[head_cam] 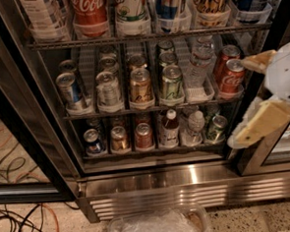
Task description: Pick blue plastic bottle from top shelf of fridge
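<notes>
A red Coca-Cola bottle (pixel 89 10) stands at top. The two lower racks (pixel 154 109) hold cans (pixel 140 86), with red cans (pixel 231 75) at right. Cables (pixel 23 226) lie on the floor (pixel 269 218) beside crumpled plastic (pixel 152 228). The gripper (pixel 237 102) hangs at right, jaws apart.
</notes>
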Tool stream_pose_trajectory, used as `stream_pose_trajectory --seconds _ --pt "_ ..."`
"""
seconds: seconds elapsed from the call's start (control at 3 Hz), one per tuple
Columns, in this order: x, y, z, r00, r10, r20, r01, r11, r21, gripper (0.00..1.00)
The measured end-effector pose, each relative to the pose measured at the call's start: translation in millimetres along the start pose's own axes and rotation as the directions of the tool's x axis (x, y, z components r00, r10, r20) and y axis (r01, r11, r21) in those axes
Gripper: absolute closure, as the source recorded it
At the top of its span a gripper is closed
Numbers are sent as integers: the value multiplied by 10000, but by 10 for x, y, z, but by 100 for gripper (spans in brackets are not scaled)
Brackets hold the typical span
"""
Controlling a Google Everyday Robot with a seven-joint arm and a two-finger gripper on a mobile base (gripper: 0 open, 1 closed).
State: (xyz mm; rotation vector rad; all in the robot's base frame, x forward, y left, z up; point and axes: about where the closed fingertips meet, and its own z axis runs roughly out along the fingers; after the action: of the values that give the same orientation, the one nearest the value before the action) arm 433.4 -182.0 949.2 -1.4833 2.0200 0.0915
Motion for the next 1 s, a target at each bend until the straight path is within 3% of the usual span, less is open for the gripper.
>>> stream_pose_trajectory --seconds 0.33,1.0 --pt "-252 34 100 9930 -387 1117 301 9965 778 0" --pt "-311 -21 96 9905 -455 1299 323 9942 1024 0"
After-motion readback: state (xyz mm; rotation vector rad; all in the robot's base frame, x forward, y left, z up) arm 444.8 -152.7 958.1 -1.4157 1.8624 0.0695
